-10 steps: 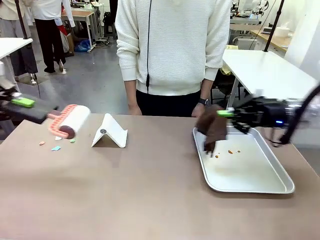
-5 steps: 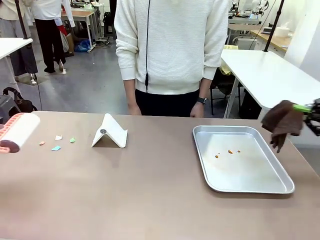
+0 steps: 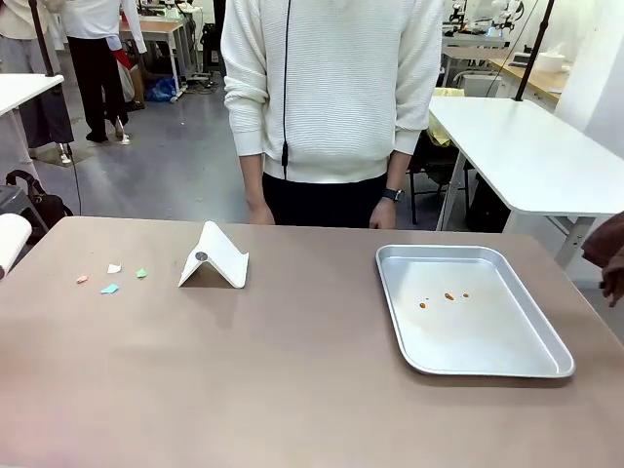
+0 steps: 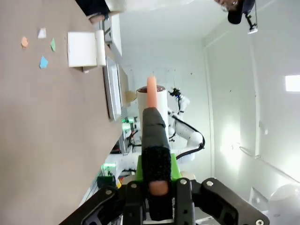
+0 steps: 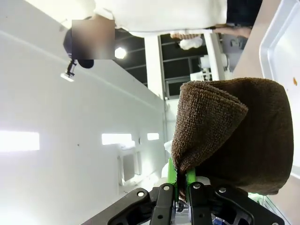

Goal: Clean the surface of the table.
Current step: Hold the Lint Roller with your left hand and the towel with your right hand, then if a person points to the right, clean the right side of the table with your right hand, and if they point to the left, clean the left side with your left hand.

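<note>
Now, with our left gripper (image 4: 157,171) pinching the roller (image 4: 161,101) and our right gripper (image 5: 180,177) pinching the cloth (image 5: 234,126), we should roll softly over the paper bits (image 3: 110,289) near the left edge of the table (image 3: 292,370).

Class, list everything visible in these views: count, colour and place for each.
table: one, brown-taupe, spanning the front view
tray: one, silver, on the table's right half
crumbs: a few, orange, in the tray
folded stand: one, white, left of centre
paper scraps: four, orange, white, blue, green, left of the stand
lint roller: one, white, salmon handle, by the table's left end
cloth: one, brown, by the table's right end
person: one, white sweater, far side
left pincer: one, black-green, shut on the lint roller
right pincer: one, black-green, shut on the cloth
</note>
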`<state>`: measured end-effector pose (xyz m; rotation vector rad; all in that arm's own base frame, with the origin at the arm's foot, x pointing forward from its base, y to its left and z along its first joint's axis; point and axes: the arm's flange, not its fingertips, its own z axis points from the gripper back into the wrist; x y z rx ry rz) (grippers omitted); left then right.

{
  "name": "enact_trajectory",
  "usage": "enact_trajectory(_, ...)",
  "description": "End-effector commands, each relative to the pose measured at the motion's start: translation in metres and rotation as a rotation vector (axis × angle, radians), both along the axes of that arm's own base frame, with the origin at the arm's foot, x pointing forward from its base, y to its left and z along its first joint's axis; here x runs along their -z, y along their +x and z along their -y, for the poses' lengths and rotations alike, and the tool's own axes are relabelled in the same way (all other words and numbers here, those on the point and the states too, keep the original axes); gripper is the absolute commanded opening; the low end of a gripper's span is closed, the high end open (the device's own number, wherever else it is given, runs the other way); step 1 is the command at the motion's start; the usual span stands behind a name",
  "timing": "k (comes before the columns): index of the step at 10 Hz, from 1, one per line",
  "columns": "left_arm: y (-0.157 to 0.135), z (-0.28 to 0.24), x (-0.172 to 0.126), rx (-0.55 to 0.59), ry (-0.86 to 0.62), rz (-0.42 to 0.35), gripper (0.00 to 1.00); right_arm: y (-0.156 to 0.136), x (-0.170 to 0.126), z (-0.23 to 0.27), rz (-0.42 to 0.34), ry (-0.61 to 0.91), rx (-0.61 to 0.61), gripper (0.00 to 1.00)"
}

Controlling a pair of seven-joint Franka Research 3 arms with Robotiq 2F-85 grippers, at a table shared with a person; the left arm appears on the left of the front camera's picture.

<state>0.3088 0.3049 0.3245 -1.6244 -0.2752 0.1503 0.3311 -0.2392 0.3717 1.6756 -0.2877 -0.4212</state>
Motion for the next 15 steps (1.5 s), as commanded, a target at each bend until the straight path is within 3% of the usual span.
enact_trajectory(1,0.008,-0.007,-0.011,-0.031,-0.017,-0.009,0.00,0.008,0.015,-0.001,0.030,0.016,0.055,0.00)
enact_trajectory(2,0.000,0.000,0.000,0.000,0.000,0.000,0.00,0.000,0.000,0.000,0.000,0.000,0.000,0.00)
enact_trajectory(15,0.000,0.000,0.000,0.000,0.000,0.000,0.00,0.000,0.000,0.000,0.000,0.000,0.000,0.00)
